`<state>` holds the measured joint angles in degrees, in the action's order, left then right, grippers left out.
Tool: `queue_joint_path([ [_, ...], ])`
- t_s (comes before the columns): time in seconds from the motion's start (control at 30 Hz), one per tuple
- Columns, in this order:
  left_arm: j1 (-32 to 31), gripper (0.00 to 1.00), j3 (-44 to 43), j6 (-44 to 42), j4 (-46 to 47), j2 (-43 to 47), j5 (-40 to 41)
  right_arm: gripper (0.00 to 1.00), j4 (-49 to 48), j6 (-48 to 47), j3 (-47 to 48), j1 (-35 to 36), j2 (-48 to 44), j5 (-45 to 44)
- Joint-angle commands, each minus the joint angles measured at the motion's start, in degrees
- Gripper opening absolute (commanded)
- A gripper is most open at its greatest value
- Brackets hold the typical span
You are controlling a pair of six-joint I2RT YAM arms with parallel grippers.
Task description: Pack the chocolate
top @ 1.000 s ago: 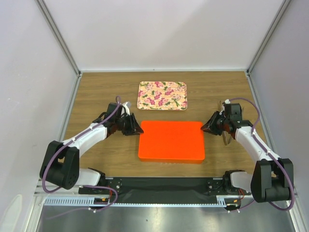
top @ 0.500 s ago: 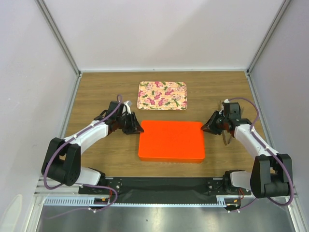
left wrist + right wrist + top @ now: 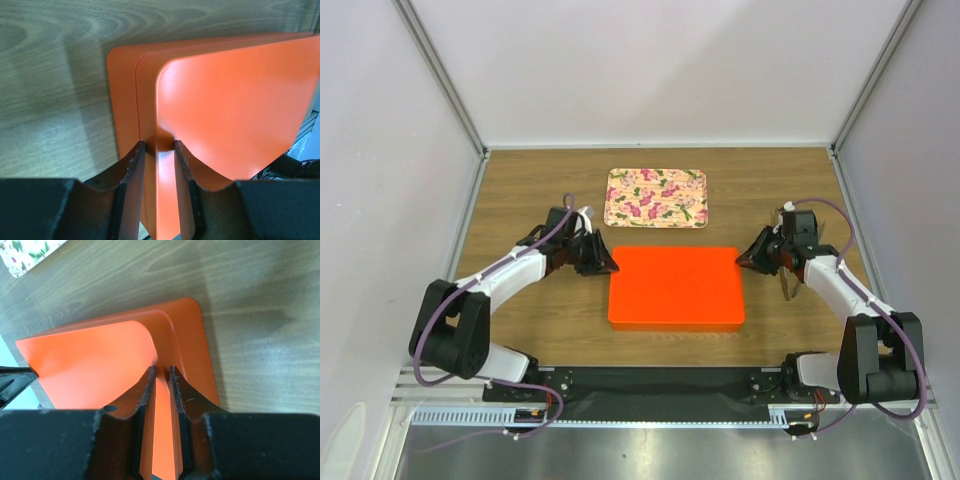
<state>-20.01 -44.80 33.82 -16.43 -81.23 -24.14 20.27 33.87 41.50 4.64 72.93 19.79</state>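
No chocolate shows in any view. An orange lid [image 3: 675, 288] lies over an orange box base [image 3: 122, 100] in the middle of the table. My left gripper [image 3: 605, 262] is shut on the lid's left rim [image 3: 159, 145], one finger [image 3: 131, 170] outside the rim and the other on top. My right gripper [image 3: 745, 260] is shut on the lid's right rim [image 3: 161, 369]. In the right wrist view the lid [image 3: 95, 360] sits a little above the base [image 3: 197, 350], whose edge sticks out beyond it.
A floral tray [image 3: 656, 197] lies flat behind the orange box, its corner also in the right wrist view [image 3: 30, 252]. Bare wooden table [image 3: 520, 190] surrounds the box. White enclosure walls stand left, right and back.
The right gripper's jaws have closed onto the lid's right rim. The orange lid has shifted slightly toward the back and right, and both wrists moved with it.
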Motion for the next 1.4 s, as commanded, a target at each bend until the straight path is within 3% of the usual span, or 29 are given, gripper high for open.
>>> queue_joint_path([
  [0.0,-1.7,0.33,-1.17,-0.16,4.03,-2.61,-1.52,0.18,-2.25,0.24,-3.08,1.68,2.74,2.18],
  [0.67,-2.14,0.34,0.32,0.45,2.8,-2.71,2.78,0.17,-6.12,1.46,-9.24,2.12,6.27,0.16],
  [1.17,-2.05,0.33,6.29,3.0,1.66,3.35,10.86,0.16,-16.74,15.08,-21.7,13.45,-1.82,-1.77],
  [1.37,-2.05,0.43,3.5,3.0,-1.58,7.57,13.5,0.3,-11.59,14.22,-20.59,14.25,-8.75,-4.14],
])
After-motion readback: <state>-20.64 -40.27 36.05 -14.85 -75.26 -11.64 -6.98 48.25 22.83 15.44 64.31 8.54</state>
